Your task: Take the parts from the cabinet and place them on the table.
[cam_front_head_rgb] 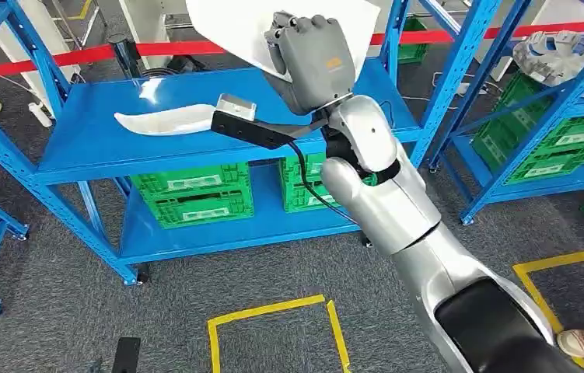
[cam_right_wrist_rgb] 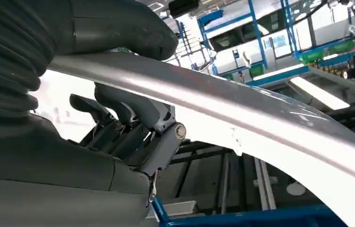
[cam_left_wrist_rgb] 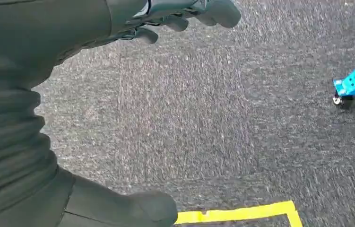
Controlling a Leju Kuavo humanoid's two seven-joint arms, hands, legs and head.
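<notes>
head view shows the big blue shelf (cam_front_head_rgb: pixel 195 148) first, with green crates (cam_front_head_rgb: pixel 195 198) tucked under it. the robot's right arm (cam_front_head_rgb: pixel 397 202) reaches up high over the shelf. its right hand (cam_front_head_rgb: pixel 316 58) holds a wide white part (cam_front_head_rgb: pixel 234 31), lifted well above the blue shelf top, i think so it can be carried away without bumping. close up, the thumb sits on one side of the curved silvery panel and the dark fingers (cam_right_wrist_rgb: pixel 118 106) curl under the other side, so it is clamped tight. a smaller white curved part (cam_front_head_rgb: pixel 164 120) lies flat on the shelf, waiting. the left hand (cam_left_wrist_rgb: pixel 47 94) hangs down over the grey floor, fingers loose and holding nothing.
</notes>
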